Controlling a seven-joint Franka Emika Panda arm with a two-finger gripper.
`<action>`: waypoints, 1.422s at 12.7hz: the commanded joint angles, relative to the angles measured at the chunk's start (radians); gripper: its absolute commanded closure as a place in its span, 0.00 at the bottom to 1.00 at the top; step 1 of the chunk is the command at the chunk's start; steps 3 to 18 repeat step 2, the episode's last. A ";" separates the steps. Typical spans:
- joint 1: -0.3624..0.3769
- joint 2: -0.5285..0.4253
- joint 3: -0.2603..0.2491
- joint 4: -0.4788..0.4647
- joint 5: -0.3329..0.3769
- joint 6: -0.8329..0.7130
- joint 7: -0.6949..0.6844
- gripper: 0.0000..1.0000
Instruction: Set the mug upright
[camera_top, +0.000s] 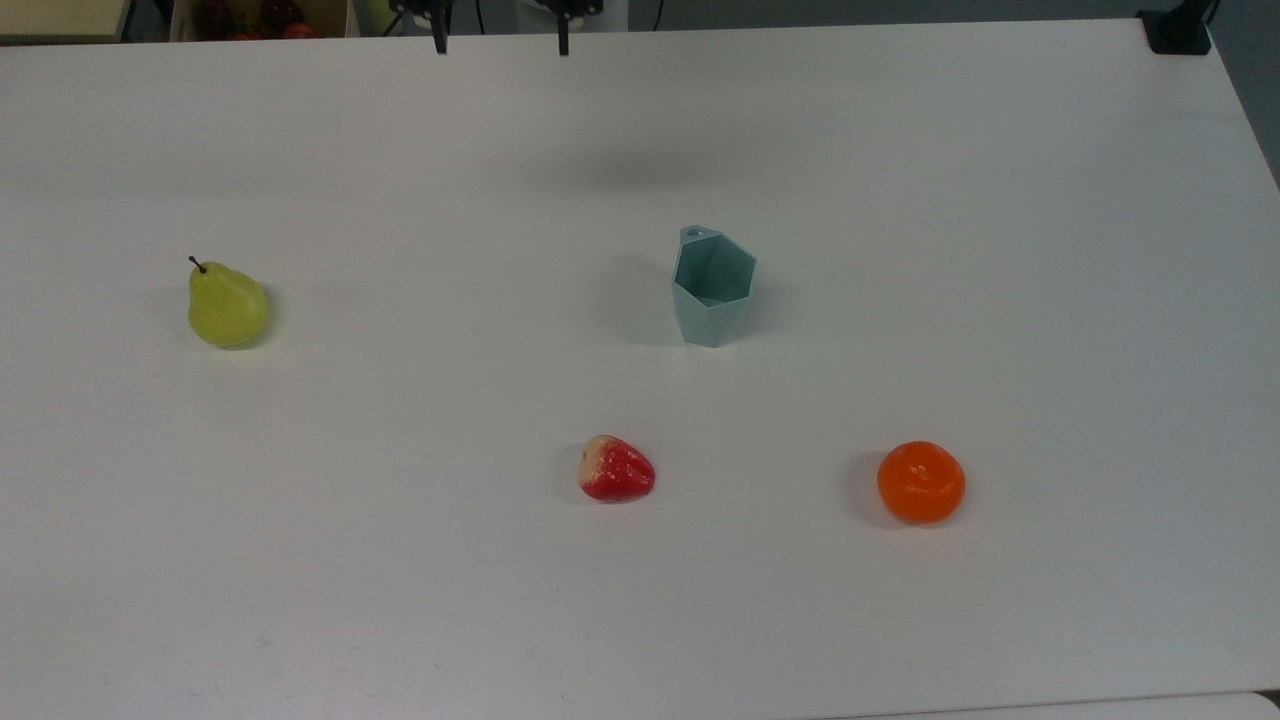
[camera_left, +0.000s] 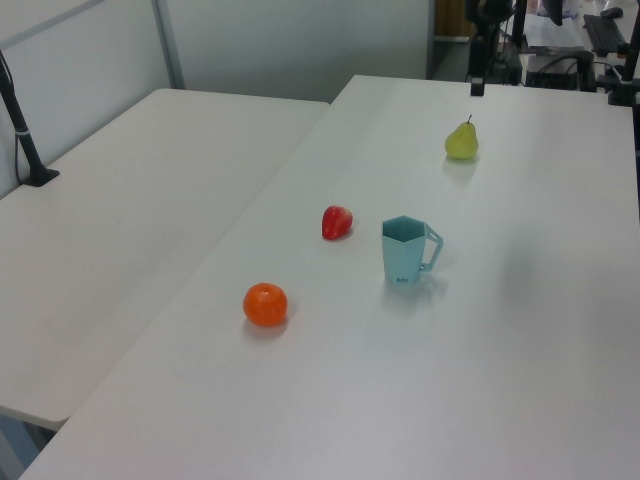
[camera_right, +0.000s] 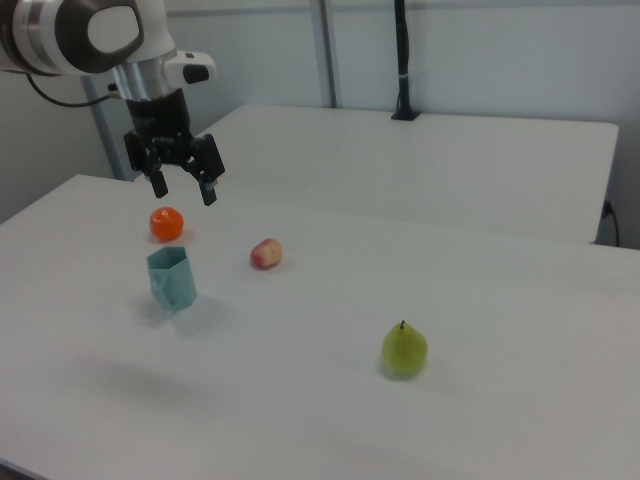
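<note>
White tabletop spreads wide beneath the gripper, which hangs well above it in the right view with its two black fingers spread apart and nothing between them. In the top view the fingertips poke in at the upper edge, and in the left view the gripper shows at the far end of the table.

Below the gripper and well apart from it stands the mug, pale teal with faceted sides, upright on its base with the six-sided rim open to the top. Its handle sticks out toward the left view's right; in the right view the mug sits under the gripper, a little nearer the camera.

Off toward the top view's left of the gripper lies a green pear. An orange rests farther out than the mug, toward the top view's right. A red and cream strawberry-like fruit lies beyond the mug too, between pear and orange.
</note>
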 joint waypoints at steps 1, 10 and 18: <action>0.010 -0.032 -0.021 -0.030 0.026 -0.011 0.010 0.00; 0.010 -0.032 -0.021 -0.030 0.026 -0.011 0.010 0.00; 0.010 -0.032 -0.021 -0.030 0.026 -0.011 0.010 0.00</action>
